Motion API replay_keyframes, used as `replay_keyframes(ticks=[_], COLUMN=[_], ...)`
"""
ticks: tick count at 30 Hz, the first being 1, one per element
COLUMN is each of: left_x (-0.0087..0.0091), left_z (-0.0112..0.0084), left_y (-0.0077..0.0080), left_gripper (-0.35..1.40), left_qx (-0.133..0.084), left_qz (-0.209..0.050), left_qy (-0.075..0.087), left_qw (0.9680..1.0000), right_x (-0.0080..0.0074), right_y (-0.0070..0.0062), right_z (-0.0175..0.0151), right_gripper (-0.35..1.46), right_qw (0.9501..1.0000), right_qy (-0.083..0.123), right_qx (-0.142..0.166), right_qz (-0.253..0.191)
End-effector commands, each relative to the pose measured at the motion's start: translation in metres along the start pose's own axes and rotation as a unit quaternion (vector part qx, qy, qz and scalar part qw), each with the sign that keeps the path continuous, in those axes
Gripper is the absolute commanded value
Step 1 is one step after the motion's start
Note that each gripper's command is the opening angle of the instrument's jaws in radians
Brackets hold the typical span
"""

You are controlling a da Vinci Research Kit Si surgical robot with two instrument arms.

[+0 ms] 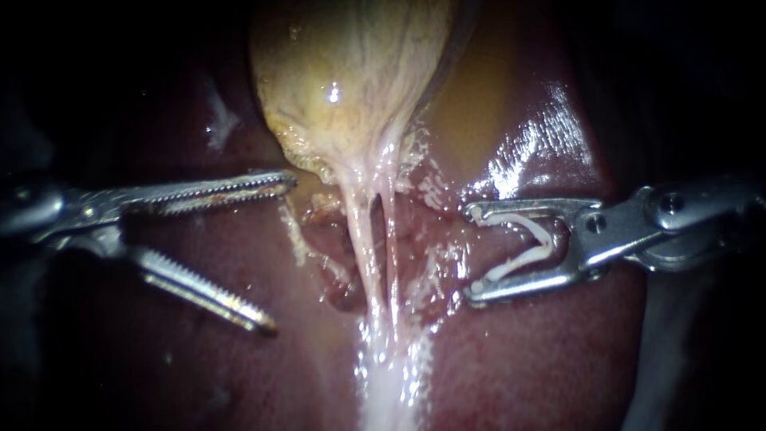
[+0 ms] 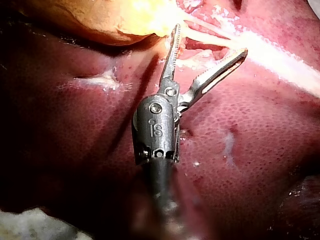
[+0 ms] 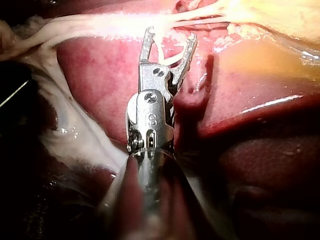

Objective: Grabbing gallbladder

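Note:
The pale yellow gallbladder (image 1: 351, 88) hangs at the top centre and narrows into two thin whitish tubes (image 1: 375, 247) running down over the dark red liver (image 1: 558, 351). My left instrument (image 1: 281, 254) stands open beside them, its toothed upper jaw close under the gallbladder's lower left edge. Nothing lies between its jaws. In the left wrist view the left instrument (image 2: 210, 39) spreads just short of the gallbladder (image 2: 100, 20). My right instrument (image 1: 471, 254) carries a white clip (image 1: 527, 247) between its wide jaws, right of the tubes. The right wrist view shows the right instrument (image 3: 170, 34) and clip (image 3: 167, 59) short of the tubes (image 3: 200, 17).
A yellowish wet patch (image 1: 479, 104) lies on the liver right of the gallbladder. Raw, frayed tissue (image 1: 335, 271) surrounds the tubes. A band of pale tissue (image 3: 65, 130) runs beside my right instrument's shaft. White gauze (image 2: 30, 225) shows beside my left shaft.

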Motion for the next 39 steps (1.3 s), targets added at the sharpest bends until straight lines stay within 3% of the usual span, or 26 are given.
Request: replay_keyframes(ticks=[1,7,15,22,27,39], left_x=[0.0000,-0.0001,-0.0016,-0.0035,-0.0046,-0.0041], left_z=[-0.0001,-0.0003,-0.0011,-0.0011,-0.0001,0.0031], left_y=[0.0000,-0.0007,-0.0034,-0.0052,-0.0057,-0.0068], left_gripper=[1.18,1.16,1.09,1.04,0.94,0.84], left_qx=[0.001,0.011,0.032,0.043,0.049,0.043], left_qz=[-0.008,-0.038,-0.102,-0.157,-0.210,-0.263], left_qy=[0.000,0.000,0.000,-0.002,-0.004,-0.006], left_qw=[1.0000,0.9992,0.9942,0.9866,0.9766,0.9637], right_x=[0.0000,0.0000,0.0000,0.0000,0.0000,0.0000], right_y=[0.0000,0.0000,0.0000,0.0000,0.0000,0.0000], right_z=[0.0000,0.0000,0.0000,0.0000,0.0000,0.0001], right_gripper=[0.50,0.49,0.49,0.49,0.49,0.49], right_qw=[1.0000,1.0000,1.0000,1.0000,1.0000,1.0000], right_qy=[0.000,0.000,0.000,0.000,0.000,0.000], right_qx=[0.000,0.000,0.000,0.000,0.000,0.000], right_qz=[0.000,0.000,0.000,0.000,0.000,0.000])
